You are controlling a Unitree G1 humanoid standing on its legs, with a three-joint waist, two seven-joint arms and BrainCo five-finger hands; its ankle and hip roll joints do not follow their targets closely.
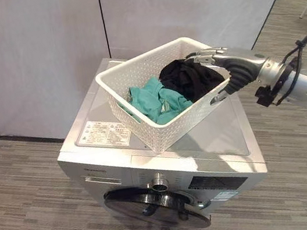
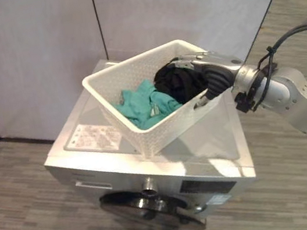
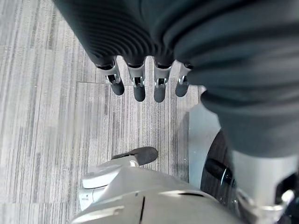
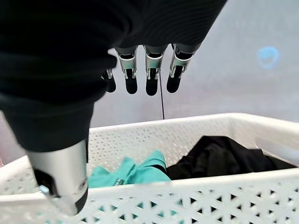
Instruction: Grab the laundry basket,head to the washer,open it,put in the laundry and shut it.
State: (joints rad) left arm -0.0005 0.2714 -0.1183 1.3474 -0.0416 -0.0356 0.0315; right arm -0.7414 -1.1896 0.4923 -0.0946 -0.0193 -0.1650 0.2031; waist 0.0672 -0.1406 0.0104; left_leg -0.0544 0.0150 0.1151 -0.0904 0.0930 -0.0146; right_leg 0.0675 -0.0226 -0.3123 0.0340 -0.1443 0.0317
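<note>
The washer (image 1: 168, 165) was the largest thing before us, silver, its round front door (image 1: 156, 203) standing ajar low at the front. On its flat top sat the white perforated laundry basket (image 1: 154, 120), turned so that one corner pointed toward us and its long axis ran from our near left to the far right. Inside lay a teal garment (image 1: 157, 102) on the nearer side and a black garment (image 1: 188, 76) just beside it, toward the far right end.

Our right hand (image 1: 221, 59) hovered at that far right end, over the rim and the black garment. In the right wrist view its fingers (image 4: 148, 77) were straight and spread, clear above the basket, with the thumb apart below; they gripped nothing. The laundry therefore lay directly beneath and slightly ahead of that hand, the black piece nearest.

Our left hand (image 3: 140, 74) hung low over the floor, fingers relaxed and empty, next to the washer's front. We judged the right hand the nearer for lifting clothes out.
</note>
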